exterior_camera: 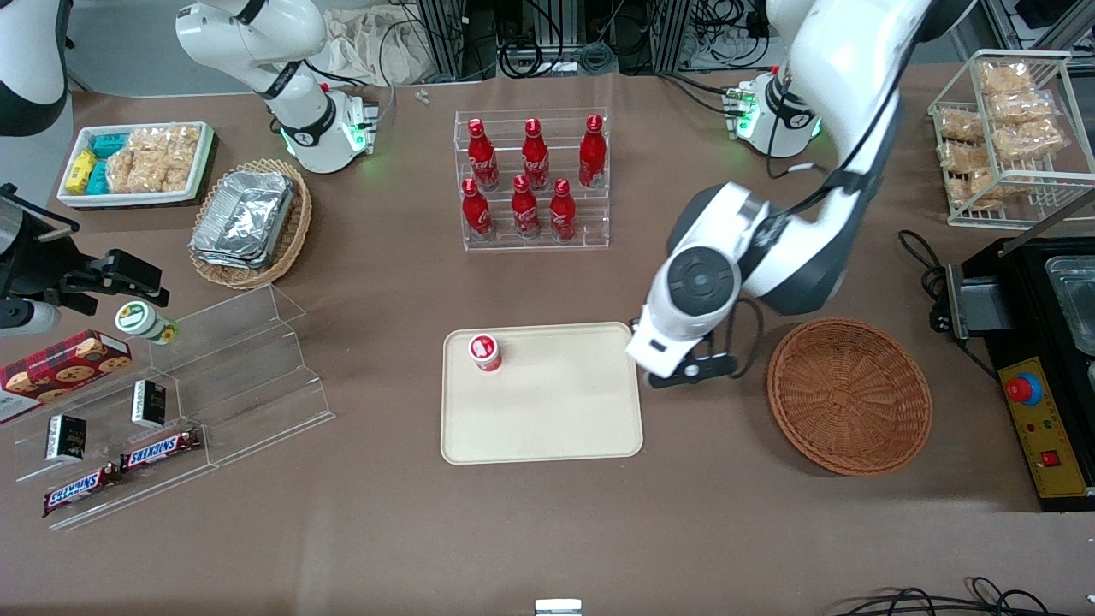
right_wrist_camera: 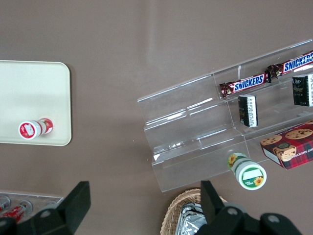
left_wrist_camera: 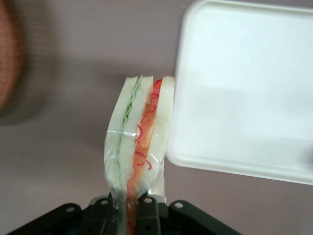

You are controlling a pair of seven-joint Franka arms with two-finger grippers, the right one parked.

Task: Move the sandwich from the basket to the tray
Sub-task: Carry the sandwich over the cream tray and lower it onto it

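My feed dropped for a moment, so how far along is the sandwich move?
Done: the basket is empty and the sandwich is out, clamped in the gripper. In hand: the gripper hovers between basket and tray, at the tray's edge. Left: carry it over the tray, beside the red-capped bottle, and release.

The tool (left_wrist_camera: pixel 128 208), clamped on the sandwich (left_wrist_camera: pixel 139 137), hangs over bare desk (exterior_camera: pixel 710 513) between the wicker basket (exterior_camera: pixel 849 395) and the tray (exterior_camera: pixel 547 411), just beside the tray's rim. Most of the tray lies bare; only a red-capped cup (exterior_camera: pixel 484 352) stands on it, at the corner toward the parked arm, nearest the cola bottle rack (exterior_camera: pixel 532 180).
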